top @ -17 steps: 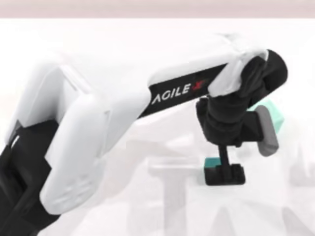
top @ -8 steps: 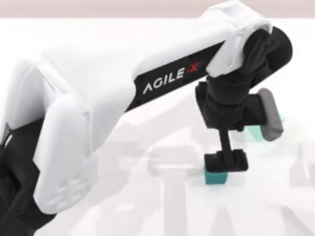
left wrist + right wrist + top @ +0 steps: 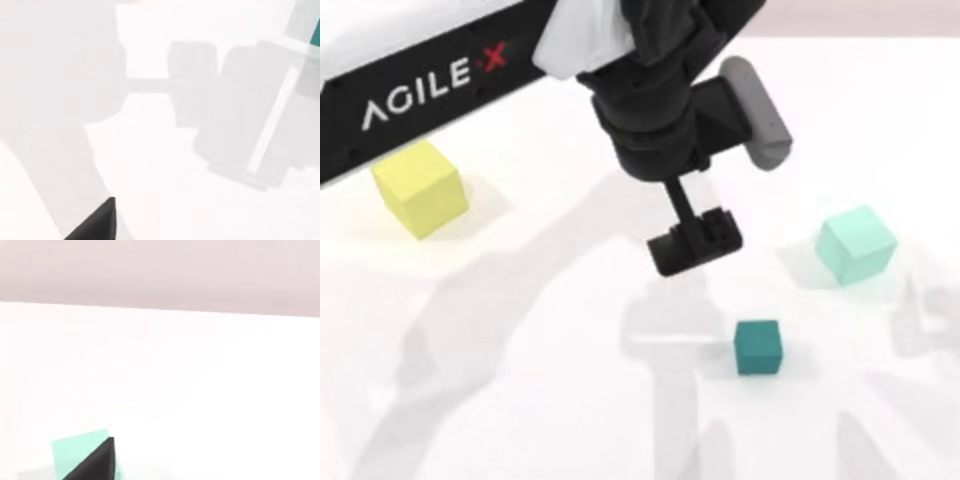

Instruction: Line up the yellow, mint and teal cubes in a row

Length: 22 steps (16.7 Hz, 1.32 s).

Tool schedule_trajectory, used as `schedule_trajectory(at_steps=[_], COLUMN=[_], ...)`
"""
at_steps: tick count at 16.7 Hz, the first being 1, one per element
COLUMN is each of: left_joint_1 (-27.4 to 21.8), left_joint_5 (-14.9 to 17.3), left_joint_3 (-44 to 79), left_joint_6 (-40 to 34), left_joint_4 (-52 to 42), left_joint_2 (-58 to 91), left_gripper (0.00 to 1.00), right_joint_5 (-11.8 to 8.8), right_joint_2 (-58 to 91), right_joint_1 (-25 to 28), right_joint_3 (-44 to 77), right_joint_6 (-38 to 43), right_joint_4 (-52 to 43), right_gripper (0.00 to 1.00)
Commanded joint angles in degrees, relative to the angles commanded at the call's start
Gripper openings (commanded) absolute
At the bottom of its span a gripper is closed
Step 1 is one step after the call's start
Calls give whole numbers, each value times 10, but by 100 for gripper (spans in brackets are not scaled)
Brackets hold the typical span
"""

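Observation:
The pale yellow cube [image 3: 420, 188] sits at the table's left. At the right is the mint cube [image 3: 857, 244], and the small dark teal cube [image 3: 758, 347] lies in front of it, toward the middle. My left gripper [image 3: 695, 243] hangs open and empty above the table, up and to the left of the teal cube, clear of it. In the left wrist view one dark fingertip [image 3: 100, 222] shows, and a sliver of the teal cube [image 3: 316, 36] at the frame's edge. The right arm is out of the top view; its wrist view shows one fingertip [image 3: 100, 462] before the mint cube [image 3: 75, 452].
The left arm's white and black links [image 3: 430, 80] cross the top view's upper left, above the yellow cube. The white table [image 3: 570, 400] runs to a pinkish back wall [image 3: 160, 270].
The left gripper has let go of the teal cube, risen and drawn back to the left. The arm no longer covers the yellow and mint cubes.

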Motion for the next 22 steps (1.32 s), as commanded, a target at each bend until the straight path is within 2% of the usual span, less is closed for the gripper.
schedule_trajectory(at_steps=[9,13,18,22], left_joint_1=[237,325,405,435], left_joint_5=[-4,-2,2,5], left_joint_3=[-535,-762,-962,-1040], left_joint_6=[-158,-220,-278,-302], left_joint_4=[309,447,595,661], left_joint_2=[-586,-817,-1033,-1126], left_gripper=[100,100,100,100], right_joint_5=[4,5,4,3], right_joint_2=[546,754,947,1022], right_joint_1=[65,93,119,129], right_joint_3=[415,581,751,822], right_joint_6=[-31,-42,-52,-56], right_joint_4=[-293,-415,-523,-564], right_gripper=[100,100,100,100])
